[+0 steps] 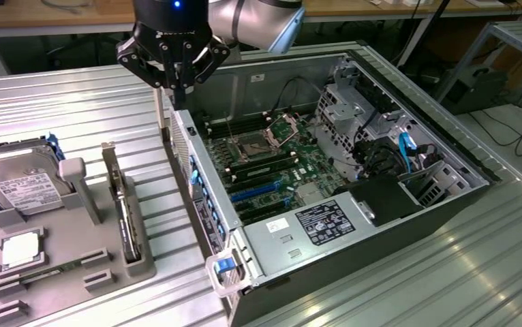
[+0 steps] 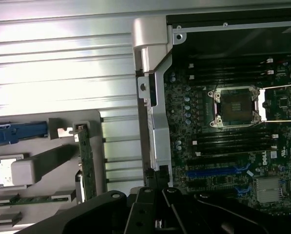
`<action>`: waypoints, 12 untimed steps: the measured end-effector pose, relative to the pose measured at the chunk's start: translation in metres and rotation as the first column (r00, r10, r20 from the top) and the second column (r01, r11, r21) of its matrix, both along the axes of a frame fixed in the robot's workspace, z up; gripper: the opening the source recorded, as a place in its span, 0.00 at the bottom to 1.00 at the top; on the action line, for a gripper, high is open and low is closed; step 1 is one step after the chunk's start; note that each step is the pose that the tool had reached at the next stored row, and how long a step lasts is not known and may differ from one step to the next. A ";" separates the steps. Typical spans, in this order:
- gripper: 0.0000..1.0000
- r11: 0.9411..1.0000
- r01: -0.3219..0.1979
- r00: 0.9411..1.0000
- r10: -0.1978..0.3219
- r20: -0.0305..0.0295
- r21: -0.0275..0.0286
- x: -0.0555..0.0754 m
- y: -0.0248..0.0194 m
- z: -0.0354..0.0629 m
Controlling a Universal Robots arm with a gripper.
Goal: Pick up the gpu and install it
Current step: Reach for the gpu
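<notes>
The gpu (image 1: 130, 219) stands edge-on in a slot of the grey holder tray (image 1: 70, 276), a thin dark card with a metal end. In the wrist view the gpu (image 2: 85, 163) sits upright in the same tray (image 2: 94, 122). My gripper (image 1: 180, 101) hangs over the open computer case's rear wall (image 1: 181, 136), well away from the card. Its black fingers (image 1: 178, 78) are pressed together and hold nothing. The gripper (image 2: 156, 179) hovers at the case edge in the wrist view. Blue card slots (image 1: 256, 194) lie on the motherboard (image 2: 218, 146).
A silver hard drive (image 1: 16, 182) and a small square chip (image 1: 22, 249) share the tray. The case (image 1: 379, 225) lies open on a ribbed metal table (image 1: 79, 109), with a CPU socket (image 1: 247, 146), drive cages (image 1: 352, 109) and blue cables (image 1: 407, 146) inside.
</notes>
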State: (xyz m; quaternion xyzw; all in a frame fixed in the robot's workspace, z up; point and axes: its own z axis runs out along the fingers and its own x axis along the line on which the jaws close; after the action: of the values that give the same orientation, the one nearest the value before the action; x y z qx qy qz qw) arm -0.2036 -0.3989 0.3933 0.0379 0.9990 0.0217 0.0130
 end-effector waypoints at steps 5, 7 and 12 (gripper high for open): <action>0.11 1.000 0.000 1.000 0.000 0.000 0.000 -0.003 0.0000 -0.0001; 0.11 1.000 0.000 1.000 0.000 0.000 0.000 -0.004 0.0000 -0.0001; 0.11 1.000 0.000 1.000 0.000 0.000 0.000 -0.007 0.0000 0.0000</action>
State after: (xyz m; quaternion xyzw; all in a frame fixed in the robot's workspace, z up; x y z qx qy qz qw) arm -0.2106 -0.3989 0.3933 0.0379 0.9990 0.0217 0.0131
